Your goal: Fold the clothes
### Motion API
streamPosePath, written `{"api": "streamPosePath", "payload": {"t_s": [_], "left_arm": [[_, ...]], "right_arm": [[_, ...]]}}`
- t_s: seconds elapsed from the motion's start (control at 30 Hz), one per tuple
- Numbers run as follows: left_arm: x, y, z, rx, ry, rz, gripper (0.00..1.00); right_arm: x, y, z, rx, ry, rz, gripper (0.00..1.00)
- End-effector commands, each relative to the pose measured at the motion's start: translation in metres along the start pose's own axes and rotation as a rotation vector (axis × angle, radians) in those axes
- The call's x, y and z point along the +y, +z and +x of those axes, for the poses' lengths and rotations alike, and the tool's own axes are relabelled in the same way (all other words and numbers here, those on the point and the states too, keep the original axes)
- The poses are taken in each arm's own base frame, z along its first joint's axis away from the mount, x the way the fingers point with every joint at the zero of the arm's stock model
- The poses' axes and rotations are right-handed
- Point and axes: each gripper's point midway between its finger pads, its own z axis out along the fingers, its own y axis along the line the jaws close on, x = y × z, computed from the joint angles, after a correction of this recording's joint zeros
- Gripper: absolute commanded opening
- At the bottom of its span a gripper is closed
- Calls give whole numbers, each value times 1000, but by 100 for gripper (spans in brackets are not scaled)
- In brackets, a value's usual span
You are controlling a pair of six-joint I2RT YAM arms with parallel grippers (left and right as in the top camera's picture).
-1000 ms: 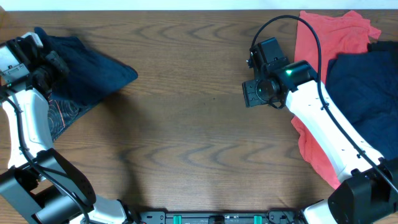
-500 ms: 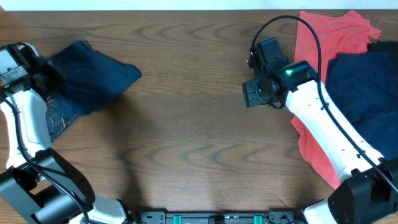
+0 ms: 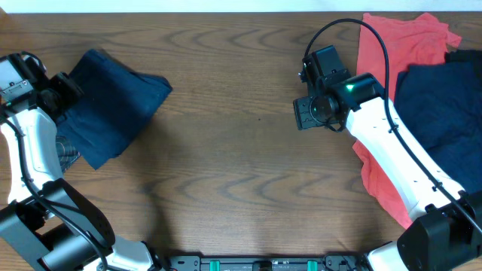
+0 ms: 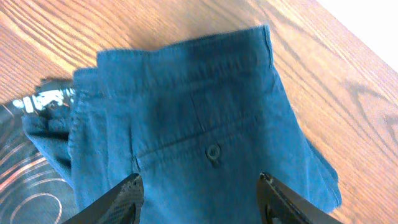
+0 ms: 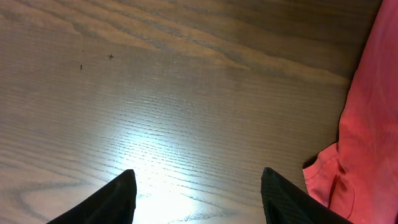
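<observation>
The right gripper (image 5: 199, 190) is holding its two black fingers wide apart over the brown wooden tabletop (image 5: 186, 74), light glaring between them. A coral-red fabric shirt (image 5: 367, 124) is lying crumpled just beside the right-hand finger.

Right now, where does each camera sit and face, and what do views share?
Overhead: above the table, looking straight down; left arm and right arm show.
Left wrist: looks down at the navy garment; the open left gripper shows.
Right wrist: looks down at bare wood and the coral-red shirt edge; the open right gripper shows.
Shared: overhead also shows that garment and shirt.
</observation>
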Motion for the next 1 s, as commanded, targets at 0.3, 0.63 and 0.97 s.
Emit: {"api": "streamPosePath", "payload": {"t_s": [0.3,0.63,0.97], "left_arm": [[-27,5,44,172,-22,89,59],[-166,-5,144,338,468,242,75],[-169,-46,241,613,706,125,98]], "right_arm": [[-2,-7,-10,-43,65,2,63],[-18,-7,-37,-134,228,-37,85],[-85,-6,-18,-35,391,-66,91]]}}
